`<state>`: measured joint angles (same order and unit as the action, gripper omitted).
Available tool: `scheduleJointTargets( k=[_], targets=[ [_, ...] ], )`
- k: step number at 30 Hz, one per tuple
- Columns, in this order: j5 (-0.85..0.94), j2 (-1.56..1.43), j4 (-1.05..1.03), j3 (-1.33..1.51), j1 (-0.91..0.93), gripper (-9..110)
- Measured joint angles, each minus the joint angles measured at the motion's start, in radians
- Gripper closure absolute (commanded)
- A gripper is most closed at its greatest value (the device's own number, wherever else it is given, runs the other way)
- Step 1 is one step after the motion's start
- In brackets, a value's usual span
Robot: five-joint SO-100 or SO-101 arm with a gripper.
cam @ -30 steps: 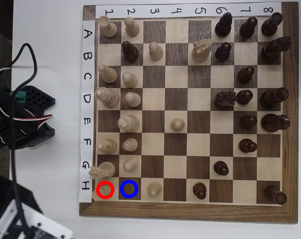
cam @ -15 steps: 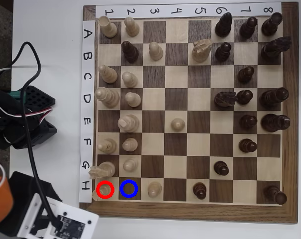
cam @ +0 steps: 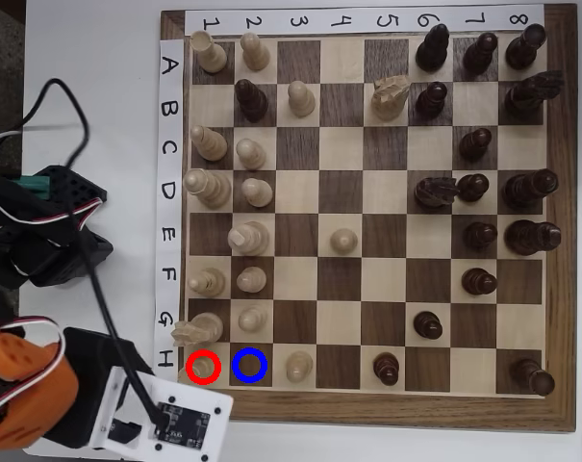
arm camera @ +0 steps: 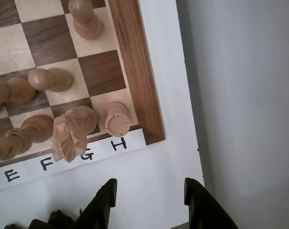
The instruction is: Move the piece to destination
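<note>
Awaiting pickup: small pale cream wooden piece (arm camera: 117, 119) on the red-ringed corner square, blue-ringed dark-brown destination square (cam: 250, 365) adjacent and empty; black two-finger gripper (arm camera: 149, 191) off-board, jaws apart, holding nothing.

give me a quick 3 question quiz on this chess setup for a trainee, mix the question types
1. True or false: the gripper is shut on the piece.
2. Multiple choice: the destination, the square with the blue ring, is
A. occupied by a dark piece
B. bare
C. occupied by the knight
3. Short answer: in the overhead view, which row letter on the label strip lines up with the red ring?

Key
1. False. In the wrist view the fingers stand apart over the white table, short of the board, holding nothing.
2. B. No piece stands on it.
3. H, the row at the board's bottom edge in that view.
</note>
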<state>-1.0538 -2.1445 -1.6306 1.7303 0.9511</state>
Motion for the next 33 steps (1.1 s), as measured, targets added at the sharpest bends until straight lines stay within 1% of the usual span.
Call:
scheduleJointTargets(
  k=[5,7,11,14,21,26,33],
  targets=[
    [-0.017,0.037,0.018,0.012,-0.015,84],
    [-0.018,0.038,0.018,0.012,-0.015,81],
    [-0.026,0.052,0.002,0.034,-0.018,81],
    [-0.026,0.054,-0.005,0.046,-0.037,88],
    [-0.075,0.069,-0.005,0.081,-0.072,94],
    [-0.098,0.094,0.028,0.114,-0.083,94],
    [-0.104,0.138,0.158,0.135,-0.089,89]
  ],
)
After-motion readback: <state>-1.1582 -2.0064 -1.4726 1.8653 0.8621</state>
